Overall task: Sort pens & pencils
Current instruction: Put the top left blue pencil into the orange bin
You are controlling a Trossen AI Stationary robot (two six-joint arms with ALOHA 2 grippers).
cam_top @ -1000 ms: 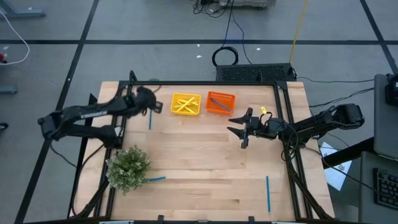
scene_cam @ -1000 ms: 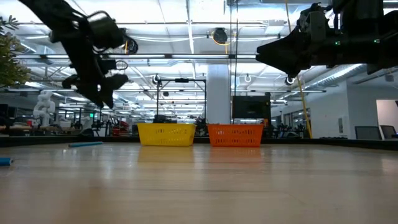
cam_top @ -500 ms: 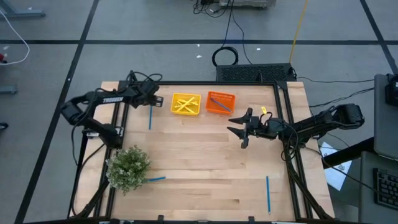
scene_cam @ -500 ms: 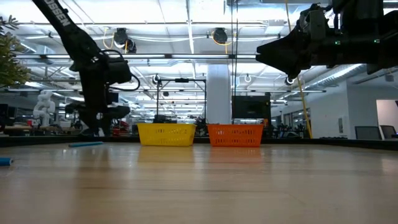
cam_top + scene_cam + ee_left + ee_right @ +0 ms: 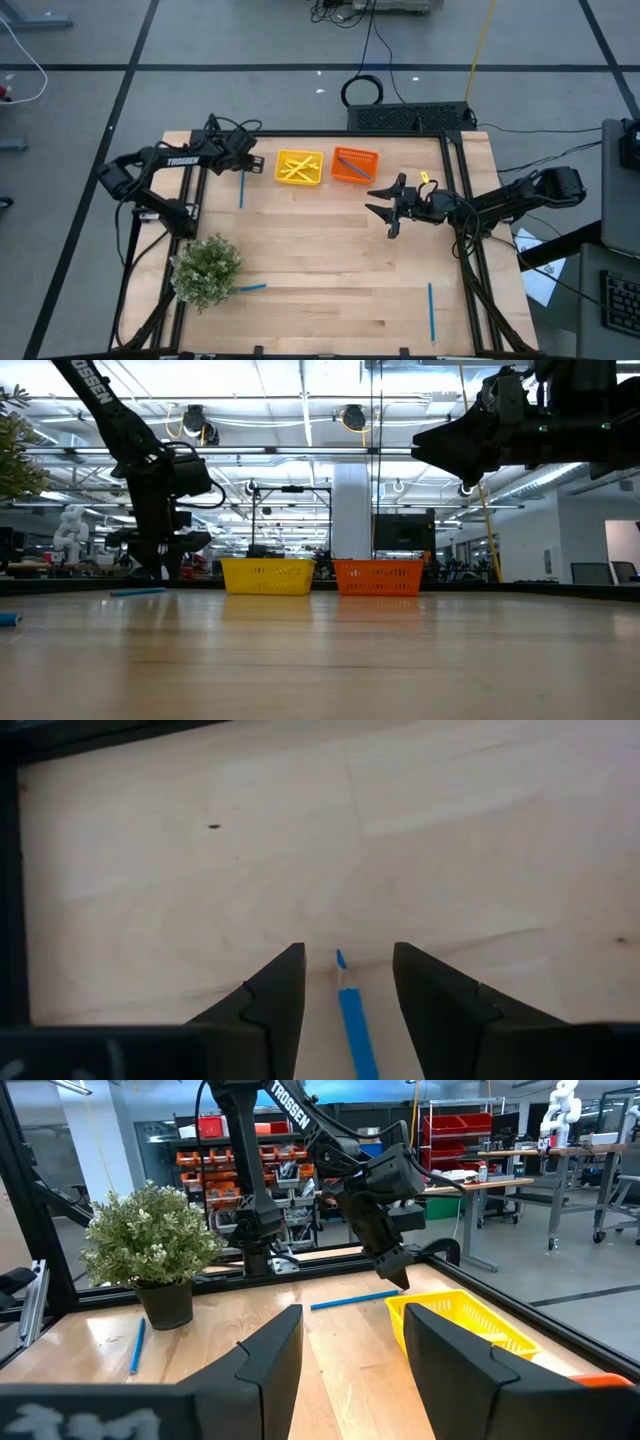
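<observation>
- The left gripper (image 5: 243, 166) is seen low at the worktop's (image 5: 320, 260) far left part, beside the yellow tray (image 5: 299, 167). In the left wrist view its jaws stand spread, one on each side of the tip of a blue pen (image 5: 351, 1020); contact with the pen cannot be told.
- That same blue pen (image 5: 241, 190) lies flat on the worktop, running lengthwise from below the left gripper toward the near side.
- A potted plant (image 5: 207, 269) stands at the near left, and a second blue pen (image 5: 250, 288) lies just beside its right edge.
- The yellow tray is placed at the far middle and holds several yellow pencils (image 5: 296, 168), crossed over one another.
- The orange tray (image 5: 355, 165) is set just beside the yellow tray, on its right; a thin blue-grey stick (image 5: 352, 164) lies inside it at a slant.
- The right gripper (image 5: 385, 202) is held above the worktop, right of centre and near the orange tray. Its jaws are spread and nothing is held between them, as the right wrist view shows.
- A third blue pen (image 5: 431, 310) lies alone at the near right of the worktop, well apart from both trays.
</observation>
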